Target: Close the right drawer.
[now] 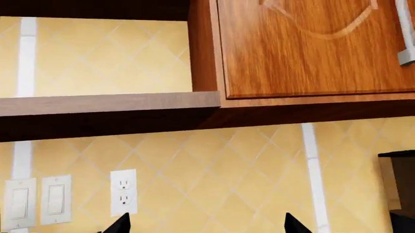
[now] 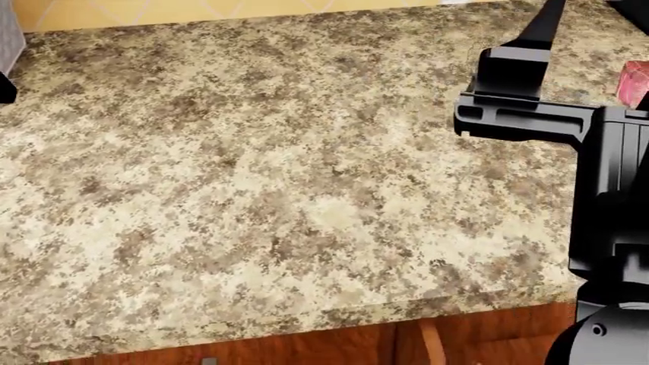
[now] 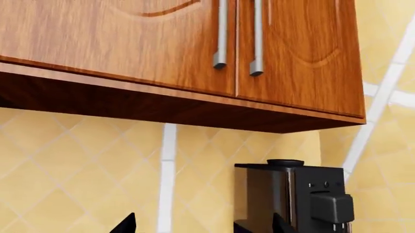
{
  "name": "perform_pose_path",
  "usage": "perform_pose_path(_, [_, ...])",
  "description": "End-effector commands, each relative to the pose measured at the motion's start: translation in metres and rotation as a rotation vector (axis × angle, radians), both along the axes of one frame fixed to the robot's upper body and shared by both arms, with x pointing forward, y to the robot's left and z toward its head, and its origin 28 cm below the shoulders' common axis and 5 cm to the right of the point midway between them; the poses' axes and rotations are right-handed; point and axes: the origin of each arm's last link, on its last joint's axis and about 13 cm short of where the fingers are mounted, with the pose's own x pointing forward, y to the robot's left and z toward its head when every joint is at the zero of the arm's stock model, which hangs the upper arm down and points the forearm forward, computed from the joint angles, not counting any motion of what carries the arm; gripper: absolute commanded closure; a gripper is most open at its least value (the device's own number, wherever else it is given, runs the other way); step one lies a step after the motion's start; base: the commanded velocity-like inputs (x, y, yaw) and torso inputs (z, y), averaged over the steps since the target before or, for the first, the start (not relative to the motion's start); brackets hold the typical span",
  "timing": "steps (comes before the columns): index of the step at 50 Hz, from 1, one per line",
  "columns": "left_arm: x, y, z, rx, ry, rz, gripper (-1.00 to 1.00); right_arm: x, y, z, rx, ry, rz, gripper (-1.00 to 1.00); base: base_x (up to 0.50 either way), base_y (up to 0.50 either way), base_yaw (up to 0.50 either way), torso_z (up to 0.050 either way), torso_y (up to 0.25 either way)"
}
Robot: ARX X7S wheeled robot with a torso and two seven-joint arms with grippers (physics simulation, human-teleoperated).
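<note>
Both grippers, left gripper (image 1: 204,224) and right gripper (image 3: 202,224), are raised toward the wall cabinets (image 3: 181,43) above the speckled countertop (image 2: 264,190), jaws spread wide and empty.

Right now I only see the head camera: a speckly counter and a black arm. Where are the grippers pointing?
Observer: The left gripper faces the tiled wall, with a white outlet ahead of it.
Operator: Is it open?
Observer: Yes, its tips sit wide apart, holding nothing.
Operator: And the other one?
Observer: The right gripper is open too, aimed toward a black coffee machine under the wall cabinets.
</note>
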Motion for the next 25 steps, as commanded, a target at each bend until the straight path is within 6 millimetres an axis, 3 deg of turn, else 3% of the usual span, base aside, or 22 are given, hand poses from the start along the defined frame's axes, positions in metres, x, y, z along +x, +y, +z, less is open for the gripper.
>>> perform_pose_path(1, [0.0005,-0.0001,-0.0002,0.002,-0.002,0.002,-1.0,0.0002,-0.0003,-0.0007,-0.007,0.002,0.001,-1.0,-0.16,0.03,-0.5,0.0,0.0])
perform_pose_path(25, [0.0014,-0.0007,0.0005,0.003,-0.005,0.005,-1.0,0.0,-0.0007,-0.0008,-0.005,0.003,0.005,-1.0,-0.15,0.04,-0.5,0.0,0.0])
